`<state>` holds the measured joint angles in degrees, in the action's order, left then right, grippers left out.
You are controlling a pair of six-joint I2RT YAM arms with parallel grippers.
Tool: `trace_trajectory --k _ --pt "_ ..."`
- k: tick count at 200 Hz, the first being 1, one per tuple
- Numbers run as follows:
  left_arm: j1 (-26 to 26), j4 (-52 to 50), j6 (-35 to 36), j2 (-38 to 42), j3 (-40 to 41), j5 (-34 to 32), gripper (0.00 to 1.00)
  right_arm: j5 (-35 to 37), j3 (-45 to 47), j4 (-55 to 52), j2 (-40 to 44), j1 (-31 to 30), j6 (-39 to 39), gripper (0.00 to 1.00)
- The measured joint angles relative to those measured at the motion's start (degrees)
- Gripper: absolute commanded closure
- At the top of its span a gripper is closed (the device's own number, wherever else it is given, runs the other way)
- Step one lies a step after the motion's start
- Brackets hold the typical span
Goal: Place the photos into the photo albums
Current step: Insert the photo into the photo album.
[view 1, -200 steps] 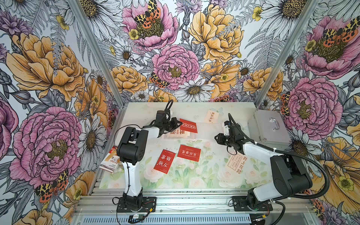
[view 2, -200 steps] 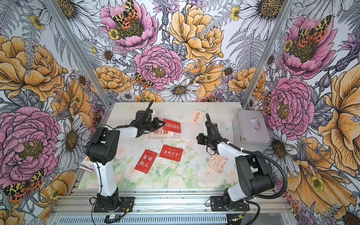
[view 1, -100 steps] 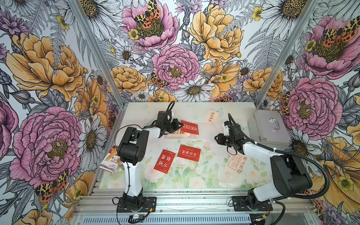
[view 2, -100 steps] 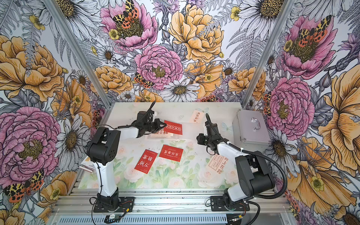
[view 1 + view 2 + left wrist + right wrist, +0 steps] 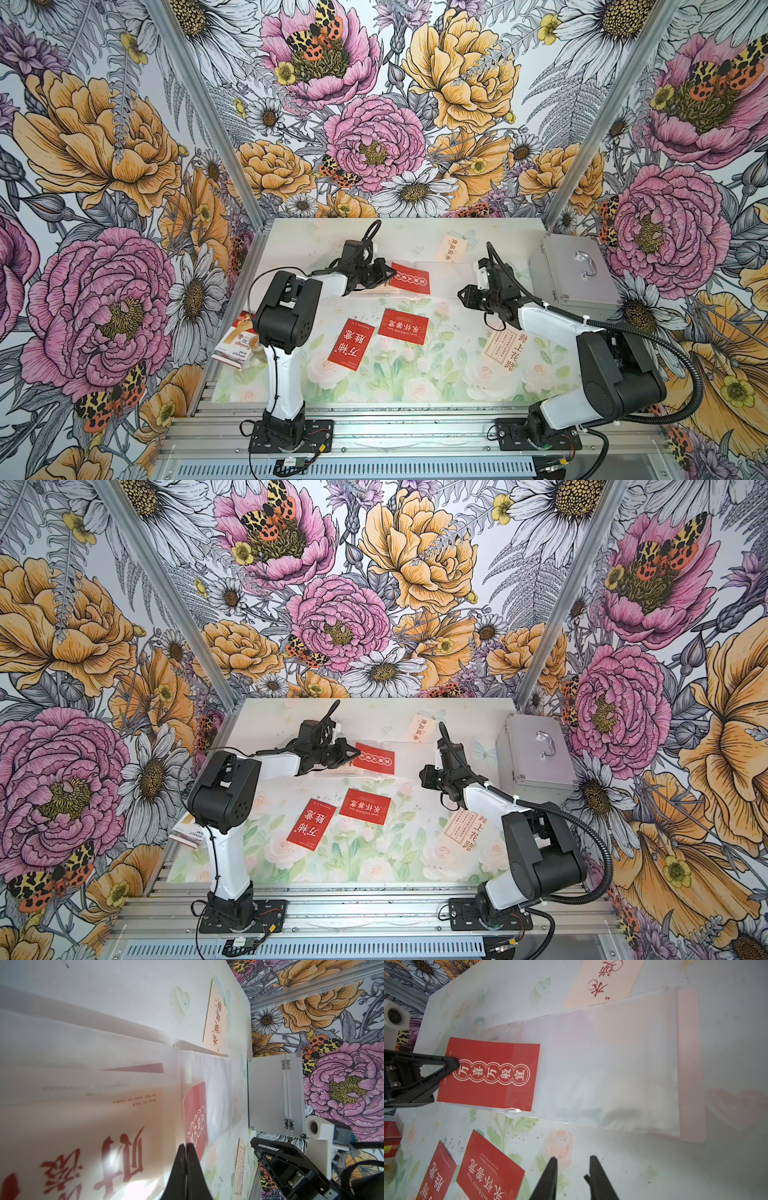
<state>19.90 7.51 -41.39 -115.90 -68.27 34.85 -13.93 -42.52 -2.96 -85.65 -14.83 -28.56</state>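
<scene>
Pinching a red photo [image 5: 488, 1074] in closed jaws and sliding it into a clear sleeve of the photo album [image 5: 689, 1064], the left gripper [image 5: 186, 1146] works alone, the right gripper [image 5: 573, 1159] hovers narrowly open and empty, and two red photos [image 5: 351, 345] and two cream photos [image 5: 503, 347] wait on the surface [image 5: 415, 390].

Left arm [image 5: 286, 316] and right arm [image 5: 615, 374] are built alike: white link shells, bulky black joint housings. Flat black base plates [image 5: 320, 434] are fitted under both. A black corrugated cable [image 5: 700, 386] is run off the right arm. Right gripper [image 5: 573, 1157] is fitted with black tapered fingers [image 5: 549, 1182]; silver screws [image 5: 291, 1182] and a white camera mount [image 5: 318, 1128] are seen on its body
</scene>
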Motion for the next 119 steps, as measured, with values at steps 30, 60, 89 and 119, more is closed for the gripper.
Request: trace_trajectory --k 30,60,89,119 --pt "1.44 -0.22 -0.04 0.00 -0.74 -1.90 0.98 -0.02 0.00 0.00 -0.11 0.00 0.00 0.72" --pt "3.23 -0.52 -0.28 -0.02 -1.27 -5.20 0.96 -0.04 0.00 -0.17 -0.37 0.00 0.00 0.72" --pt "4.79 -0.85 -0.66 -1.53 -3.76 -6.78 0.93 -0.22 0.00 -0.20 -0.37 0.00 0.00 0.72" --pt "5.55 -0.94 -1.09 -3.41 -4.85 -7.82 0.91 -0.22 0.00 -0.22 -0.37 0.00 -0.02 0.72"
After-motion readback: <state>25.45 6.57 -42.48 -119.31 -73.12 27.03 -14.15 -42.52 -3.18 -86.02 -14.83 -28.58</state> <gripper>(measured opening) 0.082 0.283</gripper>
